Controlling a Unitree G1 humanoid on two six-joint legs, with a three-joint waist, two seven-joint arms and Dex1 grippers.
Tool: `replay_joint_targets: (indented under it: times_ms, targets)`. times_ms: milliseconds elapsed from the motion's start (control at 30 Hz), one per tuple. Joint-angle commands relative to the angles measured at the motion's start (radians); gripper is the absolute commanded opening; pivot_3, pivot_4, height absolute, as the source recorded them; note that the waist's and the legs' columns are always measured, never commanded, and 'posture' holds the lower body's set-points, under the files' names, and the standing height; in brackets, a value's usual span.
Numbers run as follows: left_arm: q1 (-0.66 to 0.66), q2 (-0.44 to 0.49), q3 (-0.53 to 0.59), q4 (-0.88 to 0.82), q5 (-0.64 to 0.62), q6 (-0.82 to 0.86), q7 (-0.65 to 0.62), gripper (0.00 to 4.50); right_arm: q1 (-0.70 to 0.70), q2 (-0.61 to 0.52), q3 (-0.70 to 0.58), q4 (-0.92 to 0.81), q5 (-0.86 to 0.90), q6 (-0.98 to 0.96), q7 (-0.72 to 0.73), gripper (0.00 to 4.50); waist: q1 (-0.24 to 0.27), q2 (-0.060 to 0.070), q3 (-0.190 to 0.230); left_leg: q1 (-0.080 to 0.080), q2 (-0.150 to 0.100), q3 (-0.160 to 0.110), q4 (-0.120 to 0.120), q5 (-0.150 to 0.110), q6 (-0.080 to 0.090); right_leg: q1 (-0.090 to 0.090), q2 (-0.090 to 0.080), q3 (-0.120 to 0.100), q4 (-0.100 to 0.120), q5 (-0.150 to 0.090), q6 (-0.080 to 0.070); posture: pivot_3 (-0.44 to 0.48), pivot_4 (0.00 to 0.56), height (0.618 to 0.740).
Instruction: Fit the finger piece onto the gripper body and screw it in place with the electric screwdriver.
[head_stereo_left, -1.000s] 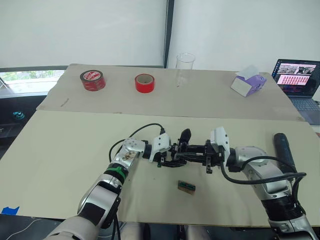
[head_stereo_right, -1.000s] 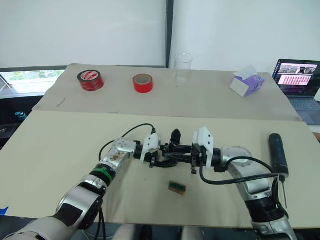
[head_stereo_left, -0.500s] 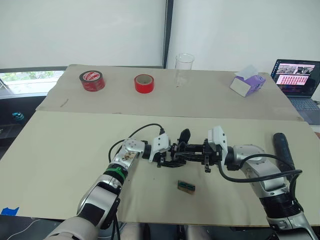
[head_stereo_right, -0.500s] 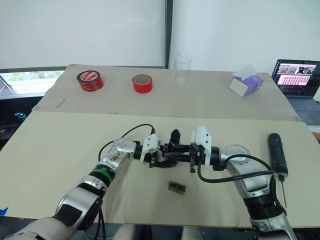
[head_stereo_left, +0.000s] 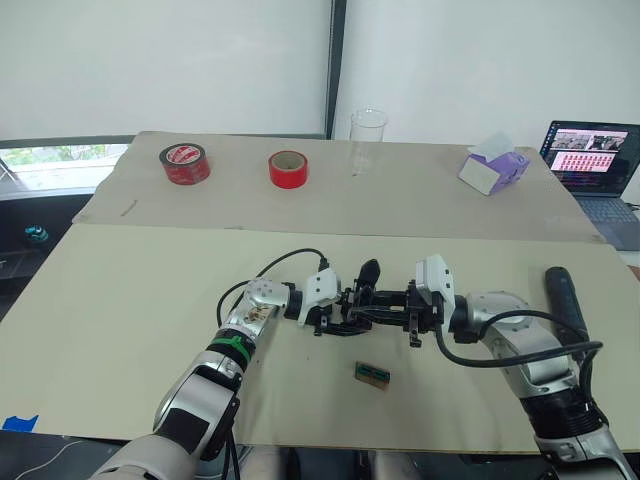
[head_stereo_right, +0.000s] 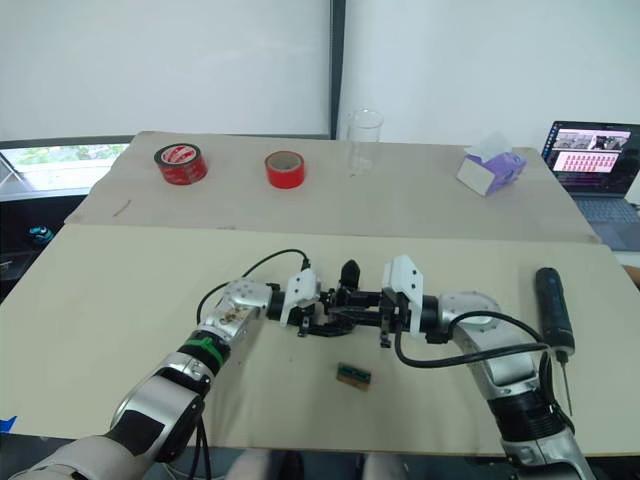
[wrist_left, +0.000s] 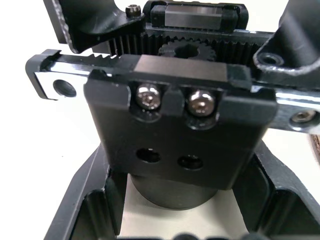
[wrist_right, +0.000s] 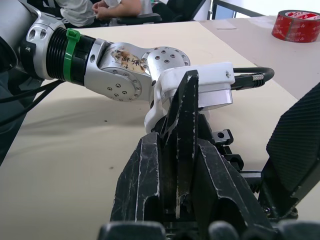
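Note:
At the table's middle my left gripper (head_stereo_left: 333, 309) is shut on the gripper body (head_stereo_left: 358, 302), a small black block whose pointed finger (head_stereo_left: 369, 270) sticks up. The left wrist view shows the gripper body (wrist_left: 180, 125) close up, with two screws, a toothed rack and a gear. My right gripper (head_stereo_left: 397, 301) meets it from the right, shut on the finger piece (wrist_right: 182, 145), a slim black taper held roughly level between its fingers. Whether the piece is seated on the body I cannot tell. The electric screwdriver (head_stereo_left: 562, 298) lies on the table at the far right, untouched.
A tiny green-brown block (head_stereo_left: 373, 372) lies just in front of the grippers. On the rear board stand two red tape rolls (head_stereo_left: 185, 161) (head_stereo_left: 289, 167), a clear glass (head_stereo_left: 368, 139) and a purple tissue box (head_stereo_left: 494, 168). A laptop (head_stereo_left: 590, 160) is at the far right.
My right gripper has barely moved. The left gripper and the screwdriver have stayed put.

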Motion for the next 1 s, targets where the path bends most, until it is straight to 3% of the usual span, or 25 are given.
replay_joint_targets:
  times_ms: [33,167,233,533,633,700,800,1000]
  targets:
    - [0.026,0.023,-0.023,0.011,0.04,0.027,-0.007,2.33,0.008,-0.011,0.028,0.051,-0.061,-0.013,-0.001,0.39,0.0,0.0,0.0,0.0,0.0,0.0,0.0,0.0,0.0,0.0,0.0,0.0,0.0,0.0,0.0,0.0,0.15,0.74]
    - [0.028,0.027,-0.024,0.008,0.042,0.032,-0.007,2.33,-0.013,0.007,0.01,0.047,-0.022,-0.013,0.004,0.39,-0.001,0.0,0.0,0.0,0.0,0.0,0.0,0.0,0.0,0.0,0.0,0.0,0.0,0.0,0.0,0.0,0.15,0.74]
    - [0.028,0.028,-0.023,0.01,0.042,0.033,-0.006,2.33,-0.013,0.003,0.004,0.036,0.004,-0.001,0.026,1.44,-0.001,0.0,0.0,0.001,0.001,0.0,0.0,0.0,0.0,0.0,0.0,0.0,0.0,0.0,0.0,0.0,0.15,0.74]
    - [0.018,0.029,-0.019,0.024,0.041,0.047,-0.011,2.33,-0.001,-0.013,-0.067,-0.015,0.058,-0.036,0.069,4.48,-0.001,0.0,0.0,-0.002,0.001,0.001,0.0,0.0,0.0,-0.002,0.0,0.0,0.0,0.0,0.0,0.0,0.15,0.74]
    - [0.017,0.031,-0.02,0.028,0.04,0.07,-0.022,2.33,0.024,-0.03,-0.09,-0.051,0.073,-0.031,0.075,4.48,-0.001,0.0,0.0,-0.001,0.001,0.001,0.0,0.0,0.0,-0.002,0.0,0.0,0.0,0.0,0.0,0.0,0.15,0.74]
    - [0.019,0.032,-0.02,0.028,0.039,0.08,-0.025,3.35,0.039,-0.042,-0.107,-0.072,0.085,-0.025,0.075,4.5,-0.001,0.0,0.0,-0.001,0.001,0.0,0.0,0.0,0.0,-0.002,0.0,0.0,0.0,0.0,0.0,0.0,0.15,0.74]
    - [0.023,0.031,-0.017,0.03,0.041,0.07,-0.013,4.43,0.07,-0.066,-0.141,-0.107,0.105,-0.014,0.068,4.5,-0.002,0.0,0.0,-0.001,0.001,0.001,0.0,0.0,0.0,-0.002,0.0,0.0,0.0,0.0,0.0,0.0,0.15,0.74]
    - [0.048,0.069,0.015,0.015,0.02,0.016,-0.011,4.43,0.198,-0.144,-0.295,-0.222,0.159,0.012,0.026,4.5,-0.001,0.0,0.0,-0.001,0.001,0.0,-0.001,0.0,0.0,-0.002,0.0,0.001,0.0,0.0,0.0,0.0,0.15,0.74]
